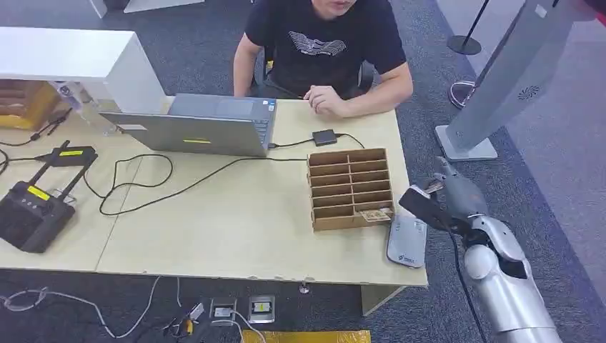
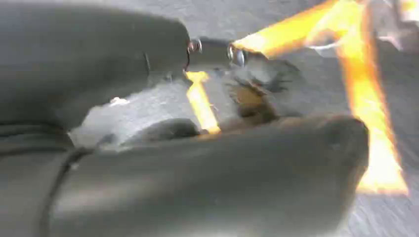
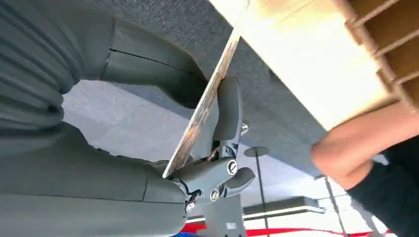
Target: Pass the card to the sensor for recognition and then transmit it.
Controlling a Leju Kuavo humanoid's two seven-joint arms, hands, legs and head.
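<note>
The right hand (image 1: 451, 187) was seen at the right of the head view, off the table's (image 1: 236, 229) right edge, on a silver arm (image 1: 504, 279) rising from the lower right. In the right wrist view, a card (image 3: 205, 101) was seen edge-on, pinched between the thick grey thumb (image 3: 148, 64) and the darker fingers (image 3: 228, 111). In the head view only a small part of the card (image 1: 434, 186) showed at the hand.

The sensor (image 1: 407, 241), a flat grey pad, lay at the table's lower right corner, just left of and below the hand. A cardboard rack (image 1: 350, 187) stood just beside it, with a card (image 1: 374, 214) resting in its lowest slot.

The left hand (image 2: 197, 177) was recorded blurred in the left wrist view; the state of its fingers could not be told.

A laptop (image 1: 196, 128) was set at centre top, a small black box (image 1: 324, 136) to its right, a black device (image 1: 28, 211) at far left. A person (image 1: 321, 43) was seated behind the table, one hand (image 1: 325, 100) resting on it.
</note>
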